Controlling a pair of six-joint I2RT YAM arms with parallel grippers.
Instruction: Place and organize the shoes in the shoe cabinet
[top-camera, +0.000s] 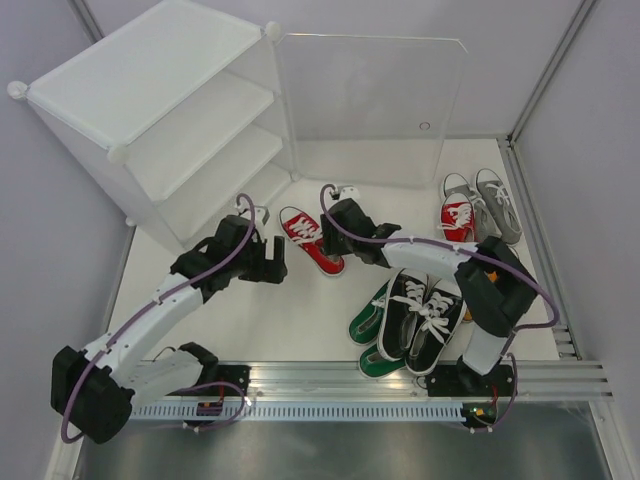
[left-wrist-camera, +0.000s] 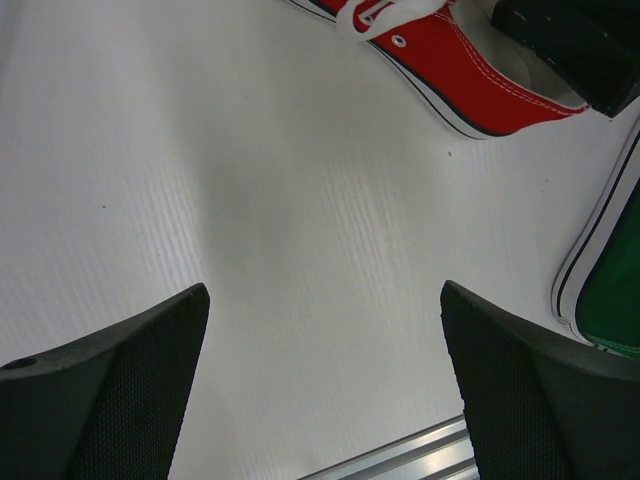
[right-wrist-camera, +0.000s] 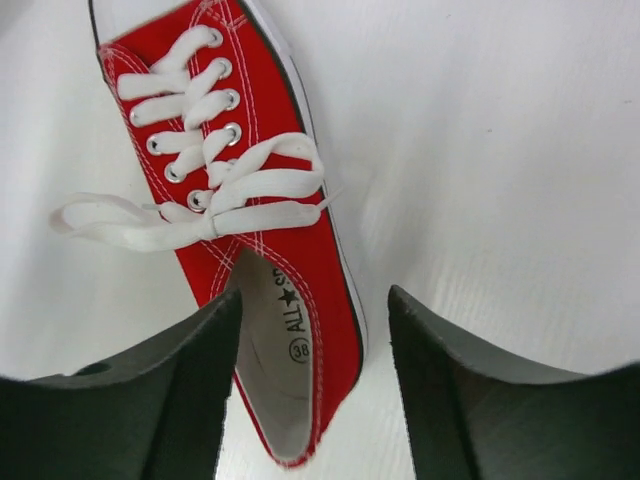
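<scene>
Your right gripper stands part open, jaws astride the heel of the red canvas lace-up sneaker, which lies on the white table near the boxy white plastic cabinet. Your left gripper gapes wide and empty. One finger hides the heel's edge, so you cannot tell whether it touches.

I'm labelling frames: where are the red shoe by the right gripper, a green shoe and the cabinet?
Red shoe (right-wrist-camera: 235, 165): right wrist view, laced upper.
Green shoe (top-camera: 366, 323): top view, side.
Cabinet (top-camera: 150, 60): top view, top panel.

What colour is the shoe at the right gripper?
Red, with white laces; the shoe shows best in the right wrist view.
</scene>
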